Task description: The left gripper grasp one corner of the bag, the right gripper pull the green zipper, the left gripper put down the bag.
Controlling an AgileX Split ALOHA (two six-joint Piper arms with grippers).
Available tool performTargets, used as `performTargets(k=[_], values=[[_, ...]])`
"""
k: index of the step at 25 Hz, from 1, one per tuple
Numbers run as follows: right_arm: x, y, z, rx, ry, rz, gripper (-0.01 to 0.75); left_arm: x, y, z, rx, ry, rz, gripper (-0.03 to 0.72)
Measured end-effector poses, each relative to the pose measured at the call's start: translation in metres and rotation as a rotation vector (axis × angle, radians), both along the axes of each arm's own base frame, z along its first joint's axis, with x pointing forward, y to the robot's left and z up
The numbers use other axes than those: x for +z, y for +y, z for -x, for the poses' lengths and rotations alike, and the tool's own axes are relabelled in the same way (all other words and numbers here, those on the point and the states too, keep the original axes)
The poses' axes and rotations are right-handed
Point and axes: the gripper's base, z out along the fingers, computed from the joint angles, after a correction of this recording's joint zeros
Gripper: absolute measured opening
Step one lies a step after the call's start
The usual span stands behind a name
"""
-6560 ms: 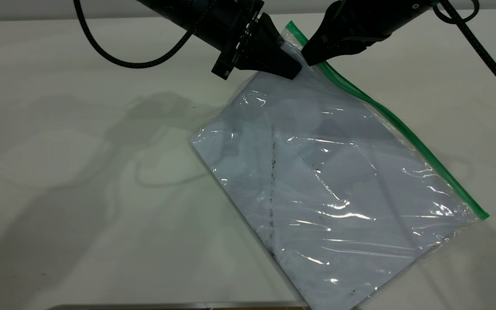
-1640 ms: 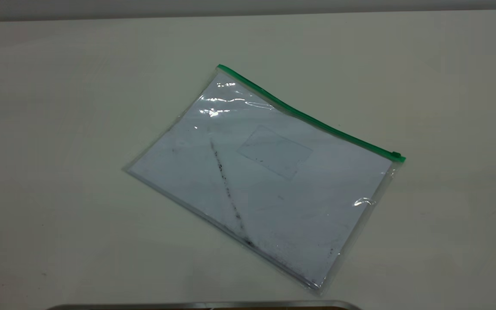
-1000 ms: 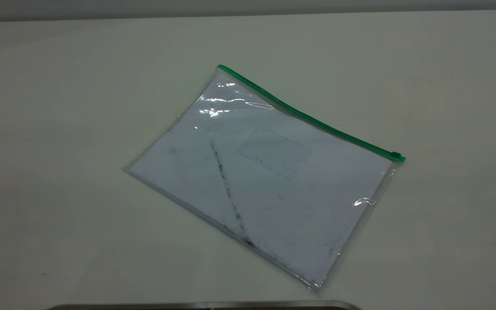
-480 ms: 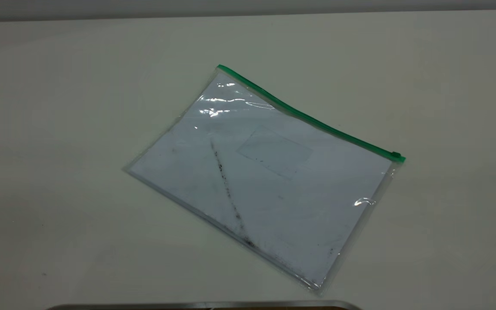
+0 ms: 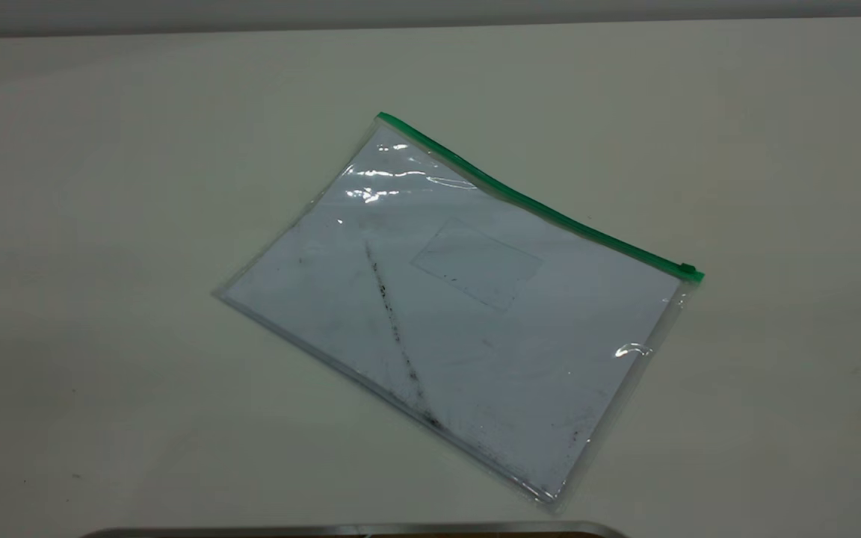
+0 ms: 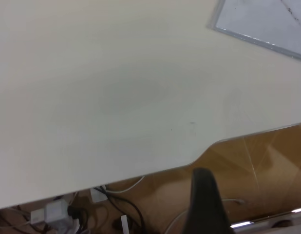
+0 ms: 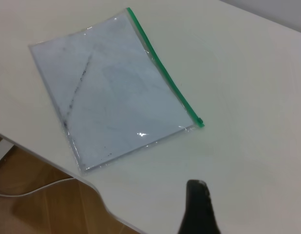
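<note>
The bag (image 5: 468,314) lies flat on the white table, a clear pouch with a white sheet and a dark diagonal smudge. The green zipper (image 5: 535,205) runs along its far long edge, with the slider tab (image 5: 688,269) at the right end. The green-tipped corner of the bag (image 5: 382,117) rests on the table at the far left end. Neither arm shows in the exterior view. The left gripper (image 6: 204,195) hangs past the table's front edge, with only a plain bag corner (image 6: 257,19) in its view. The right gripper (image 7: 197,200) is above bare table, well away from the bag (image 7: 111,92) and zipper (image 7: 165,68).
The table's front edge (image 6: 155,170) has a curved cut-out. Below it are cables and a power strip (image 6: 67,212) on a wooden floor. A metal strip (image 5: 356,529) runs along the bottom of the exterior view.
Earlier both grippers held the bag lifted by its green corner at the top. Now the bag lies flat, both arms have left the exterior view, and the slider sits at the right end.
</note>
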Motion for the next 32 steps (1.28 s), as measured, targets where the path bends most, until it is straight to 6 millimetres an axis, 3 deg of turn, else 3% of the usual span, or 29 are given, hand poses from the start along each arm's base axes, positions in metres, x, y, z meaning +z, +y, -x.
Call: performTargets(k=[15, 27, 32], values=[[0.000, 0.000, 0.000, 0.000, 0.000, 0.000, 0.585, 0.000, 0.001, 0.027, 0.125, -0.204, 0.014, 0.582], [0.000, 0.000, 0.000, -0.002, 0.000, 0.000, 0.585, -0.001, 0.001, 0.028, 0.123, -0.206, 0.013, 0.582], [0.000, 0.001, -0.002, -0.095, 0.000, -0.001, 0.585, -0.001, 0.001, 0.028, 0.123, -0.206, 0.013, 0.582]])
